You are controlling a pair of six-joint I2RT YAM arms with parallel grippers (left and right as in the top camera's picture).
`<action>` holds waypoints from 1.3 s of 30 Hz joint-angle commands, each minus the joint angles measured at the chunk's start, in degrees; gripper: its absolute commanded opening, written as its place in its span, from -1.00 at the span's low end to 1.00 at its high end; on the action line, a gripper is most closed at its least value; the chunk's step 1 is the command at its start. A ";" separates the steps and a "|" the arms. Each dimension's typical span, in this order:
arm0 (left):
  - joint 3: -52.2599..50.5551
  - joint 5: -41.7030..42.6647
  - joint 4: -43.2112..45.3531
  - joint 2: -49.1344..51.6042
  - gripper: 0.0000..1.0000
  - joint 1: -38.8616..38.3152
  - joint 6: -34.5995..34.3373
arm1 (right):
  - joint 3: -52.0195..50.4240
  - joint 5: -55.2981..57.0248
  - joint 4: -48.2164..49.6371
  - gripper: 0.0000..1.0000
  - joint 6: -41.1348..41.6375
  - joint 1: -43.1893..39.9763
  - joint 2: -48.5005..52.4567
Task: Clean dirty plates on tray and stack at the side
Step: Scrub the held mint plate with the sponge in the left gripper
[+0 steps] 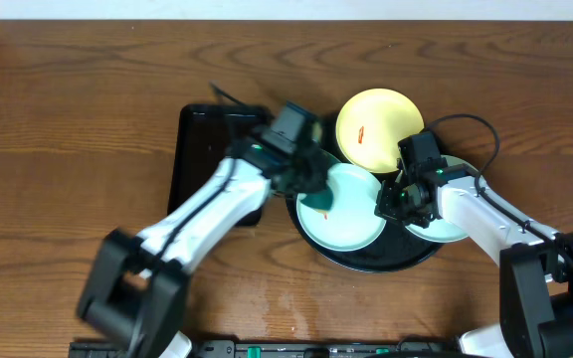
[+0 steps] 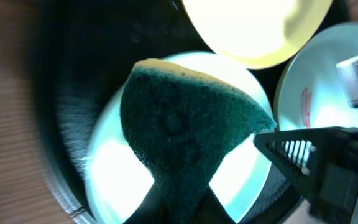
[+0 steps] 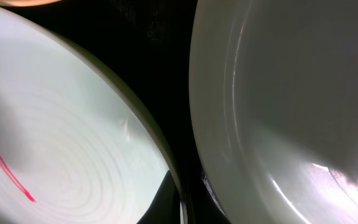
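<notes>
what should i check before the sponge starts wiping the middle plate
1. Dark green sponge gripped in the left gripper: ok.
2. Sponge positioned over the middle pale mint-green round plate: ok.
3. Sponge touching that plate's surface: cannot tell.
4. Right gripper holding the middle plate's rim steady: ok. It sits at the rim, and its jaws are closed on it.
5. Middle plate lying inside the large round glossy black tray: ok.
</notes>
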 commanded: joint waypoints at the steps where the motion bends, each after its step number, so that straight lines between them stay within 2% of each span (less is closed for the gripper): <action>1: -0.81 5.09 3.17 5.22 -0.85 -2.32 -4.04 | -0.35 5.38 0.50 -0.98 1.75 -0.13 1.09; 5: -0.81 5.42 4.70 11.17 -0.85 -3.85 -7.45 | -0.35 5.35 0.46 -0.98 1.73 -0.13 1.09; 10: -0.81 4.33 4.50 17.07 -0.85 -3.52 -5.49 | -0.35 4.92 0.46 -0.98 1.75 -0.13 1.09; 12: -0.81 -1.33 1.92 18.45 -0.85 -3.37 -4.98 | -0.35 4.61 0.42 -0.98 1.75 -0.13 1.09; 18: 2.32 -25.35 -9.94 18.53 -0.85 -3.10 -5.16 | -0.35 4.26 0.22 -0.98 1.16 -0.13 1.09; 22: 6.67 -34.27 -16.90 18.53 -0.85 -3.10 -4.70 | -0.35 4.28 0.20 -0.98 1.14 -0.13 1.09; 25: 7.74 -37.44 -17.70 18.53 -0.85 -3.10 -4.37 | -0.35 4.28 0.20 -0.98 1.14 -0.13 1.09; 29: 7.72 -32.33 -15.28 18.67 -0.85 -3.21 -4.35 | -0.35 4.28 0.22 -0.98 1.14 -0.13 1.09; 35: 7.72 -2.21 -5.77 18.67 -0.85 -3.48 -4.33 | -0.35 4.28 0.20 -0.98 1.14 -0.13 1.09; 39: 7.72 9.73 0.09 18.67 -0.85 -4.70 -4.33 | -0.35 4.28 0.22 -0.97 1.14 -0.13 1.09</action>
